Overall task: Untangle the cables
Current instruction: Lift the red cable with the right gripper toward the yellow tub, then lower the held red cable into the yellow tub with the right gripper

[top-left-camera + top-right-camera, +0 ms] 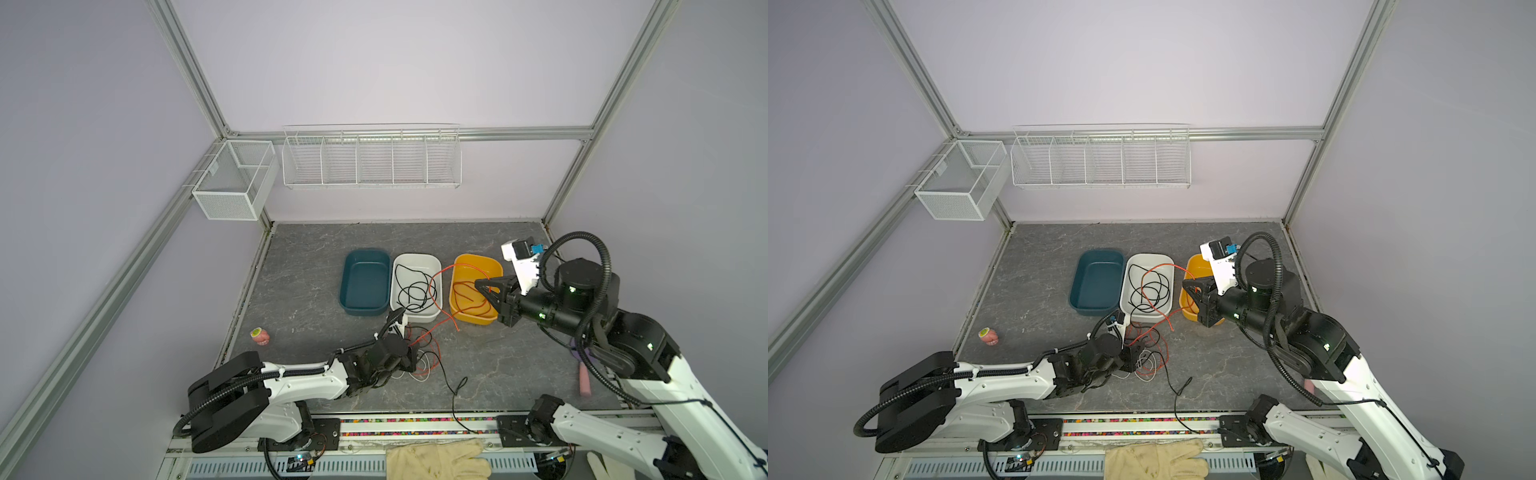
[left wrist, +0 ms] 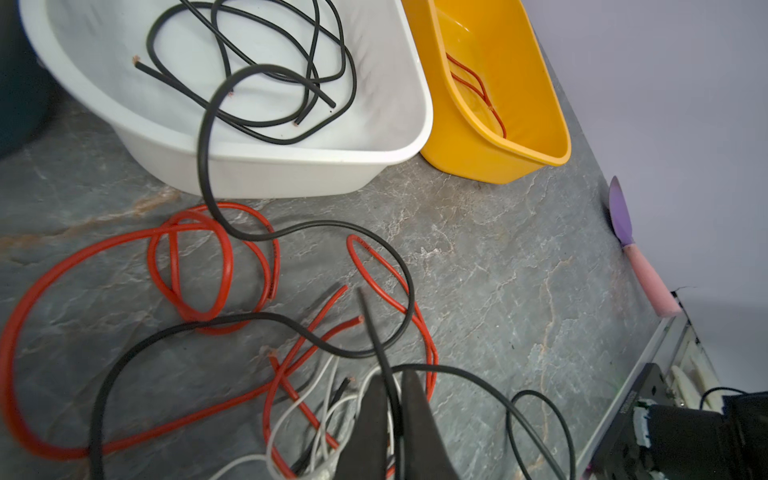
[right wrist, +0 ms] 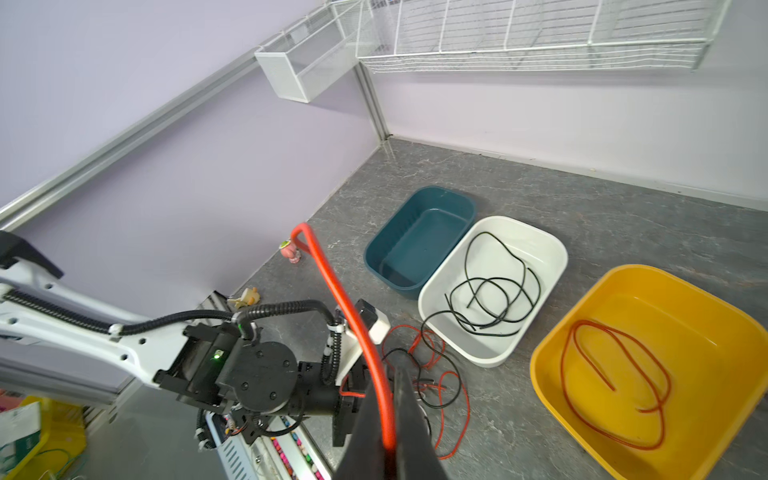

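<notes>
**Cables mid-sort: one strand gripped at each end of the work**

Cables (image 1: 424, 353) not yet sorted lie as a red, black and white knot on the table (image 1: 311, 270), just on my side of the white tub (image 1: 415, 257). My left gripper (image 2: 390, 380) sits low in that knot. Its jaws are closed right down on a single black strand (image 2: 376, 332), and white strands (image 2: 324, 399) lie beneath the fingers. My right gripper (image 3: 388, 399) hangs above the yellow tub (image 1: 478, 258), which stands just beside the white tub on its right. These jaws are pinched shut on a red strand (image 3: 330, 282) that arcs past the white tub's near corner and hangs clear of the table.

Black lengths rest inside the white tub and a red loop inside the yellow one. The teal tub (image 1: 365, 251), just beside the white tub on its left, holds no cable. From this I judge that each colour has its own tub. The high grip appears meant to carry the red strand clear of the knot and over its tub. The low grip appears meant to single out the next black length. One likely hazard is that a strand drawn away drags its neighbours along.
</notes>
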Robot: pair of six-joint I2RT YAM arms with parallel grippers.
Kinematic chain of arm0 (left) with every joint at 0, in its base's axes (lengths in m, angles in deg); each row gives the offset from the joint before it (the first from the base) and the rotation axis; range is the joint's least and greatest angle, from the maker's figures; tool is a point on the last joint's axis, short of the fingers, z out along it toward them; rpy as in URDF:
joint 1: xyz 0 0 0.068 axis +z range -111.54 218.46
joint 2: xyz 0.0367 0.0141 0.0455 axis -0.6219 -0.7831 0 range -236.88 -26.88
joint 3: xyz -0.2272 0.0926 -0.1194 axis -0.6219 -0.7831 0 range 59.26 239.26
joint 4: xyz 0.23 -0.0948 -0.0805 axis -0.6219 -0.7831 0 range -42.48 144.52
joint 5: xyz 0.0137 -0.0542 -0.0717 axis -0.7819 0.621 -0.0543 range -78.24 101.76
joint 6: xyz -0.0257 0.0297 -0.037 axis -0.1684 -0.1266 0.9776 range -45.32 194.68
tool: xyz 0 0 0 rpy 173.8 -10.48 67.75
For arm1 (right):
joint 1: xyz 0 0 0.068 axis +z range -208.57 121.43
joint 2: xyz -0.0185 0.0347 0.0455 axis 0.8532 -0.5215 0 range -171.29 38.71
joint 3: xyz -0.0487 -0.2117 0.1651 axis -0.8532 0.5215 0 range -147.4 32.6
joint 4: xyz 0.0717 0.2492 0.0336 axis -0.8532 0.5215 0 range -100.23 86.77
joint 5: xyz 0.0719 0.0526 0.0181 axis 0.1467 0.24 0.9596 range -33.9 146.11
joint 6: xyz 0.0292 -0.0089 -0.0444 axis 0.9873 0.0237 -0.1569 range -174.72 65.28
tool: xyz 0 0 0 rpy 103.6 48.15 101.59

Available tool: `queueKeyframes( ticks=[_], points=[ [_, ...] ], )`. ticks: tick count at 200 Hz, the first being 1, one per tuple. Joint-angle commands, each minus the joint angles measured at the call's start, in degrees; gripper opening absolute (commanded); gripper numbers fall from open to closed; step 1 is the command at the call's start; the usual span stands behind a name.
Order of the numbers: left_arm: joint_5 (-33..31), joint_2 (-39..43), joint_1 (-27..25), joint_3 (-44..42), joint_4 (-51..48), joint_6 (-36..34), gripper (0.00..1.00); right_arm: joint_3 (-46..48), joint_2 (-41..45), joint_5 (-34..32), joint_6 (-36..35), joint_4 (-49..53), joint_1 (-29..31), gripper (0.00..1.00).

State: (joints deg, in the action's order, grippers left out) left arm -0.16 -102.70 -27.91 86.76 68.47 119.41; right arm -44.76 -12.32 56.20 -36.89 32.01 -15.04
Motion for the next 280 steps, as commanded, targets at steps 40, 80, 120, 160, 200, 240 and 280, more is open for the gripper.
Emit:
queueKeyframes(
  ticks=[40, 80, 120, 160, 200, 240, 280],
  points=[
    [0.8, 0.6, 0.1, -1.0, -0.4, 1.2, 0.00, -0.6, -2.5, -18.3, -0.6, 2.6, -4.6, 0.06],
    [0.3, 4.8, 0.1, -2.1, -3.7, 1.0, 0.00, 0.5, -4.3, -18.7, 1.3, -0.1, -15.7, 0.06],
    [-1.1, 10.8, 0.1, -3.7, -6.7, 1.1, 0.00, 4.1, -7.8, -21.6, 3.3, -2.5, -24.1, 0.06],
    [-1.6, 15.4, 0.2, -5.6, -7.3, 1.6, 0.00, 7.3, -11.8, -20.9, 4.4, -6.6, -25.9, 0.06],
    [-1.4, 17.6, 0.2, -6.3, -8.1, 2.0, 0.00, 7.4, -17.0, -19.5, 4.2, -9.2, -26.2, 0.06],
    [-1.1, 19.2, 0.2, -6.8, -8.4, 2.4, 0.00, 8.4, -22.1, -17.7, 5.1, -11.4, -26.5, 0.06],
    [-1.2, 20.4, 0.1, -7.0, -9.4, 2.4, 0.00, 9.4, -25.0, -16.0, 5.7, -13.9, -26.5, 0.06]
  ],
)
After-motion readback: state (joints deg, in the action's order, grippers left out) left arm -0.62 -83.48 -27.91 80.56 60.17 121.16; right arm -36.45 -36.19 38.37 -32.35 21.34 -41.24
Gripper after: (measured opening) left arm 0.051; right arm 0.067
